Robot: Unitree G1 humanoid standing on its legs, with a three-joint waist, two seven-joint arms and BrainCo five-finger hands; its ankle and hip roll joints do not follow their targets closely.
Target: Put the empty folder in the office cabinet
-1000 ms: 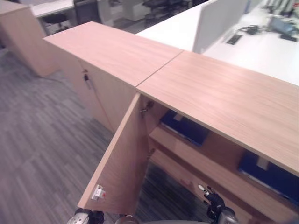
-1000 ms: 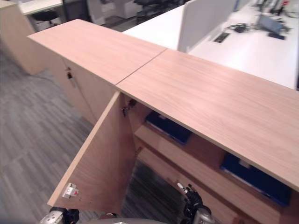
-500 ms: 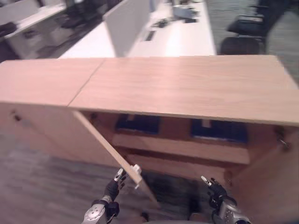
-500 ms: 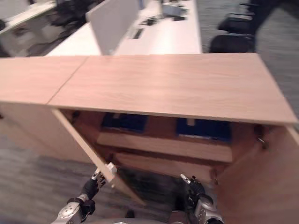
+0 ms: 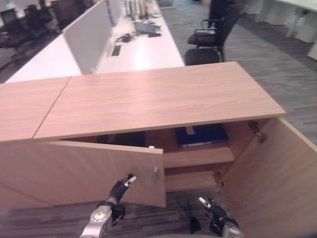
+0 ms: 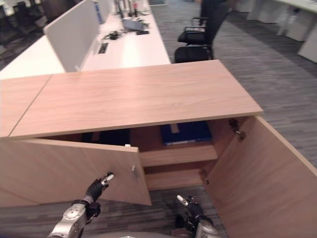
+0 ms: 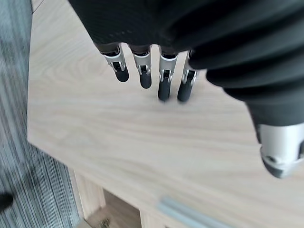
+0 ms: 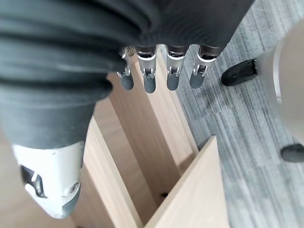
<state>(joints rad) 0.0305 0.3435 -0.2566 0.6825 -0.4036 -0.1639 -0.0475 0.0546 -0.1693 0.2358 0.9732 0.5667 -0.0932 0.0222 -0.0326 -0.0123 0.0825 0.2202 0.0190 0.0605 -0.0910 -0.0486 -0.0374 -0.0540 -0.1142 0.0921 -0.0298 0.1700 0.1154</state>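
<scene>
The wooden office cabinet (image 5: 148, 99) stands before me. Its right door (image 5: 272, 173) is swung wide open, and its left door (image 5: 74, 171) is nearly shut. On the upper shelf lies a blue folder (image 5: 200, 135), with a darker one (image 5: 126, 140) half hidden behind the left door. My left hand (image 5: 119, 191) is open, its straight fingers (image 7: 142, 71) at the outer face of the left door, near the door's handle (image 7: 190, 216). My right hand (image 5: 213, 210) hangs low and open before the lower shelves, fingers (image 8: 156, 71) straight, holding nothing.
Behind the cabinet runs a long white desk (image 5: 143, 49) with a grey divider panel (image 5: 89, 34) and small items. Black office chairs (image 5: 210, 37) stand at the back right. Grey carpet (image 5: 277, 64) stretches to the right and in front of the cabinet.
The camera has swung to the right along the cabinet. The left door has turned from wide open to nearly shut, with my left hand following its face. The right hand stays low.
</scene>
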